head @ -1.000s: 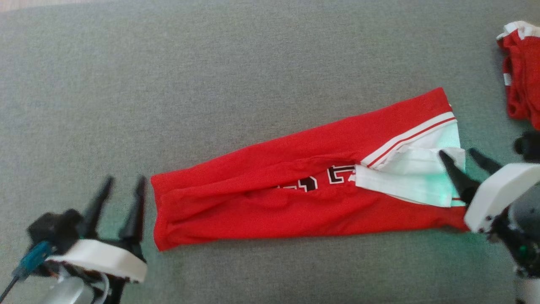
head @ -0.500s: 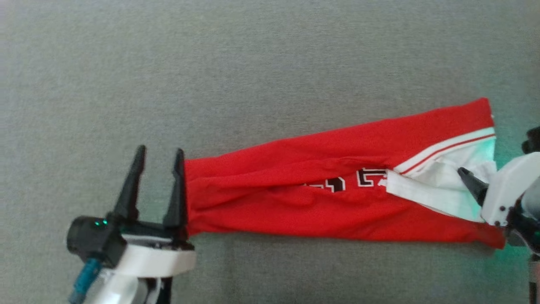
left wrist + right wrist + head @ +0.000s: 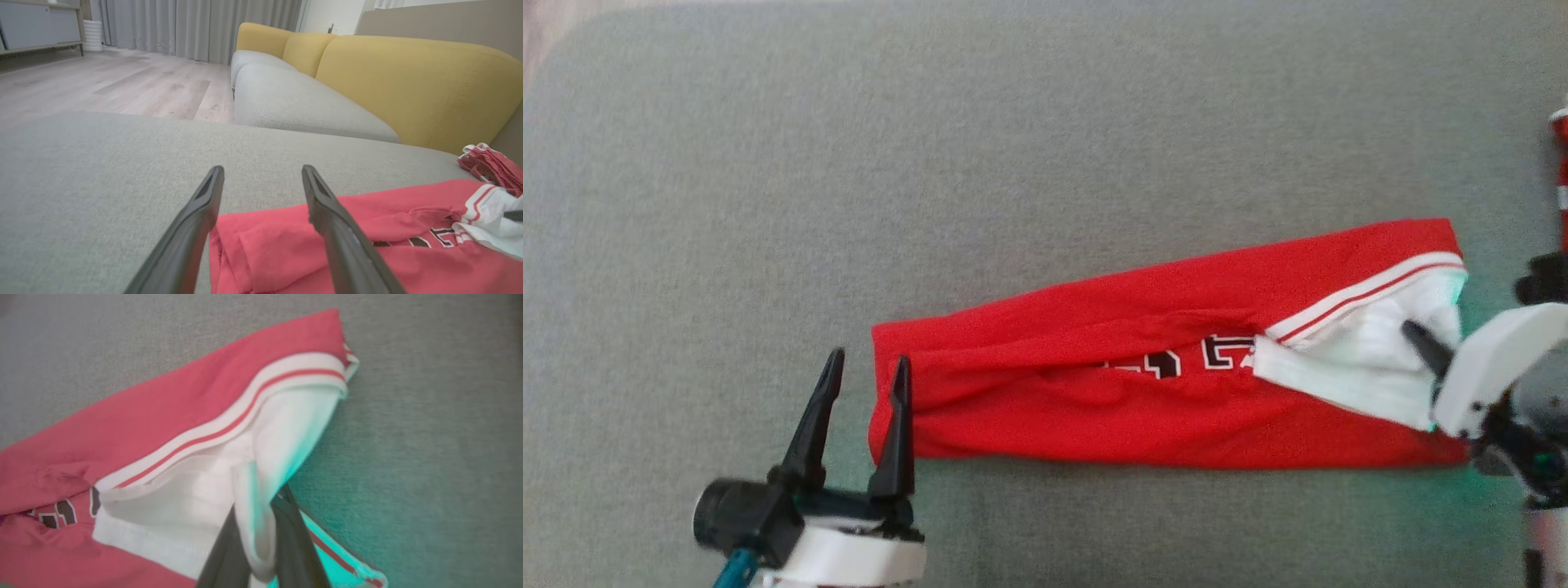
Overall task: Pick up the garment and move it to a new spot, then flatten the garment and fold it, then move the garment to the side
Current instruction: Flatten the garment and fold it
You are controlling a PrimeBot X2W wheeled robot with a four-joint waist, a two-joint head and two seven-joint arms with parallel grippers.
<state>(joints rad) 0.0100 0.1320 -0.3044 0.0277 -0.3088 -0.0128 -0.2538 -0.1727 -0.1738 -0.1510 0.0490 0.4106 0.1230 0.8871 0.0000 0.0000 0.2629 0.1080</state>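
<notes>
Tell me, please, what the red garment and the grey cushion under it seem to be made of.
The red garment looks like a soft, matte knit, probably cotton or polyester jersey: it wrinkles and folds limply. Its white band looks ribbed, with a red stripe. The grey cushion looks like matte woven upholstery cloth, likely over padding: a fine speckled weave shows.

Grey cushion carries the garment, long fold, centre to right; second red piece at right edge (mostly cropped).
</notes>
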